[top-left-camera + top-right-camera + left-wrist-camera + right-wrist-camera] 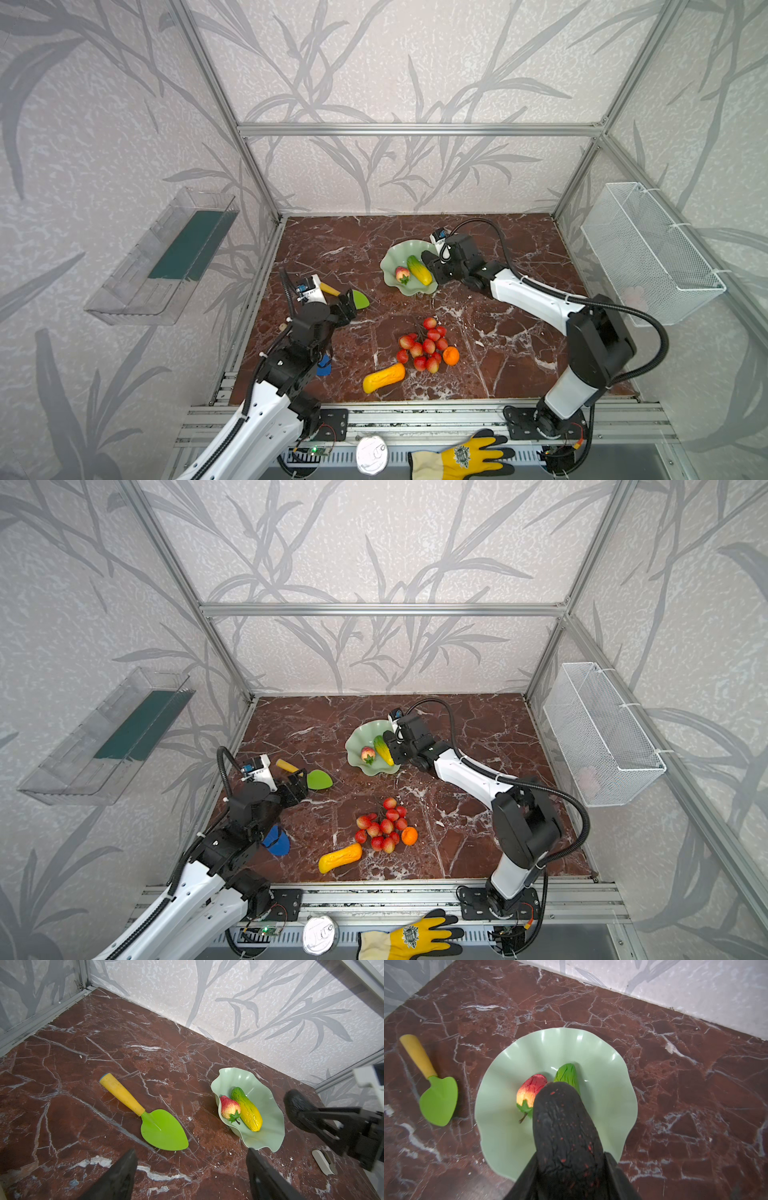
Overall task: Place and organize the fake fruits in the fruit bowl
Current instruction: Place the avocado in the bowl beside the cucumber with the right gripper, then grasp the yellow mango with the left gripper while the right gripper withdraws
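Observation:
The pale green fruit bowl [397, 252] [508, 1076] stands at the back middle of the table. In it lie a red strawberry [402, 274] [229, 1106] and a green-yellow oblong fruit [419, 270] [247, 1109]. My right gripper [571, 1156] [434, 266] is shut on a dark avocado [562, 1126] [295, 1103], held just above the bowl's right side. My left gripper [190, 1151] [351, 305] hangs open and empty over the table at the left. Near the front lie a yellow-orange oblong fruit [383, 377], a bunch of red berries [424, 345] and a small orange [451, 355].
A green shovel [359, 299] [162, 1128] lies just ahead of my left gripper. A blue shovel [277, 841] lies under the left arm. A white wire basket [652, 253] hangs on the right wall, and a clear tray [162, 257] on the left wall.

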Robot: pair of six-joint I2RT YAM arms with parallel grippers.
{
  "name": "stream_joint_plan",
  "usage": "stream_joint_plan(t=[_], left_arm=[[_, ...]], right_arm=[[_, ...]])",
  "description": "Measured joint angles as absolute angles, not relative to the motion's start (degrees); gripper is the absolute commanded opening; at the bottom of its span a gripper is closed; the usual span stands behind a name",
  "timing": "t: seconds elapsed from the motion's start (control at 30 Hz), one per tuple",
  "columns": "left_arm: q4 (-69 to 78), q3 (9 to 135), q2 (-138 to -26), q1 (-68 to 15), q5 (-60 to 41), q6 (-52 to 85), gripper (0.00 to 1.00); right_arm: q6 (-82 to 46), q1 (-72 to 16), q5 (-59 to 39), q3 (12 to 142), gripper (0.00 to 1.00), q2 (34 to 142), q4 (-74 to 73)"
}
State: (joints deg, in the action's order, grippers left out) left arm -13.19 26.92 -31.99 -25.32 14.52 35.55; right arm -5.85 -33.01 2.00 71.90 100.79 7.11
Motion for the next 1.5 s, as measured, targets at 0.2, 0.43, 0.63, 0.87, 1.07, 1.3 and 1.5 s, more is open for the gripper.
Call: stream_joint_plan(t=[0.2, 0.43, 0.63, 0.87, 1.07, 1.3, 1.5], left_arm=[[-16.14, 24.51, -28.40, -25.32, 11.31, 37.39, 0.80], [-16.38, 22.90, -28.99, -25.32, 6.50, 38.87, 0.79], [-16.32, 22.90, -31.79, -25.32, 2.55, 39.05, 0.76], [-16.23, 23.11, -38.39, -25.43, -3.33, 38.98, 0.73], [-16.03, 24.32, -42.89, -28.08, -6.20, 37.95, 0.72], [-16.95, 28.08, -46.85, -34.79, -4.80, 35.18, 0.72], [-21.80, 31.46, -47.99, -41.41, -1.37, 32.73, 0.72]], right_arm=[[-4.62, -30.87, 0.60, 80.38, 0.43, 110.52, 7.77], [-4.01, -30.63, 0.38, 85.45, 0.51, 117.21, 8.75], [-4.03, -30.63, 0.56, 86.63, 0.66, 119.13, 9.74], [-4.49, -30.63, 0.32, 85.84, 0.80, 115.96, 9.78], [-5.82, -30.63, -0.12, 74.67, 0.95, 98.56, 5.39], [-8.19, -30.35, -0.80, 54.74, 0.99, 75.42, -3.40], [-9.32, -29.98, -0.82, 43.79, 0.99, 65.32, -2.68]])
